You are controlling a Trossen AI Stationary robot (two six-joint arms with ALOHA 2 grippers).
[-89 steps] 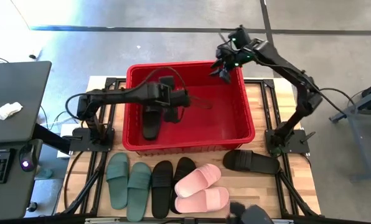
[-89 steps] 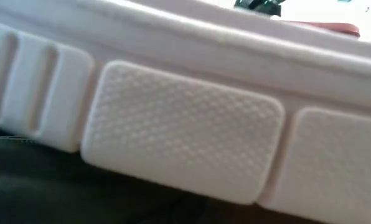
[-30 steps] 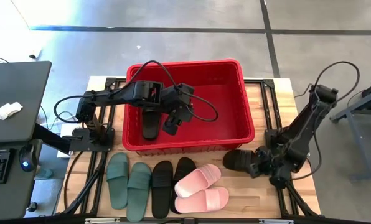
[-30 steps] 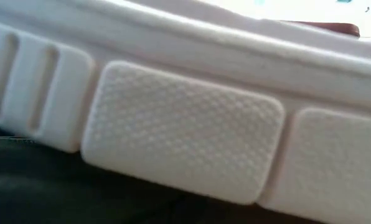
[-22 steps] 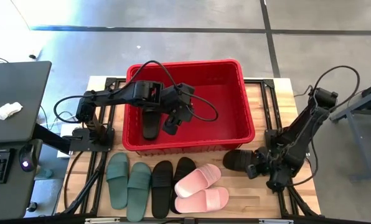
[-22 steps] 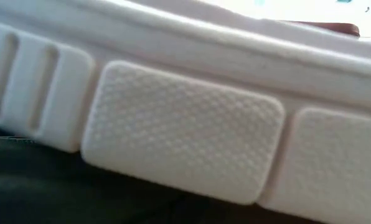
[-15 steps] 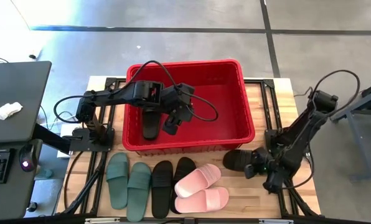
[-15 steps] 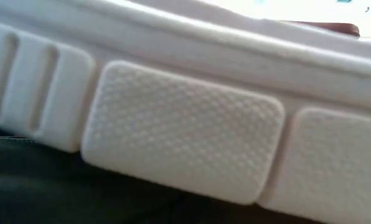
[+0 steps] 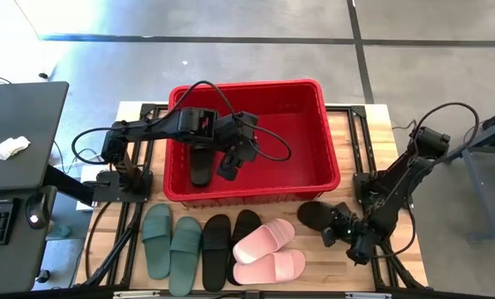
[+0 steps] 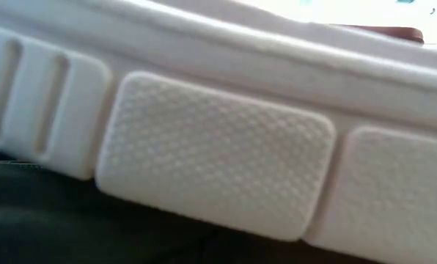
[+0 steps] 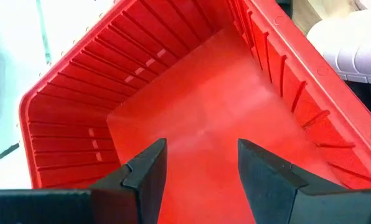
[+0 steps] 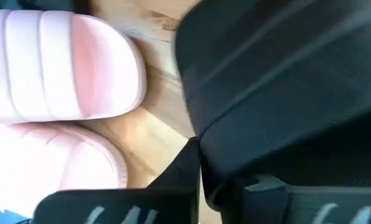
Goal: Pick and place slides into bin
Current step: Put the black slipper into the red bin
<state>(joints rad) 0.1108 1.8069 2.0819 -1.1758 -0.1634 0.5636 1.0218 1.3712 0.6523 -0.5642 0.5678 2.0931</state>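
Observation:
The red bin [image 9: 329, 170] stands at the table's middle with one black slide [image 9: 200, 162] lying on its floor. My left gripper [image 9: 231, 164] hangs open inside the bin, above the bare red floor [image 11: 198, 124]. On the wood in front of the bin lie two green slides [image 9: 171, 241], two black slides [image 9: 229, 241] and two pink slides [image 9: 267, 249]. A lone black slide [image 9: 314, 216] lies at the near right. My right gripper [image 9: 335, 227] is shut at its right end. My right gripper comes at the lone black slide [image 12: 279, 87] low and nearly level from the table's right. Its fingers [image 12: 187, 171] have closed at the slide's right end [image 9: 326, 220]. The slide's own dark body hides how much lies between them. The slide rests flat on the wood.
A pale pink slide's side [image 10: 218, 154] fills the low view, with only a strip of the bin's rim [image 10: 394, 33] above it. The pink pair lies just left of my right gripper [image 12: 67, 68]. A dark desk [image 9: 15, 149] stands beyond the table's left edge.
My right arm has swung toward the table's near edge, bringing its gripper in along the lone black slide's right end. The slide stays flat on the wood.

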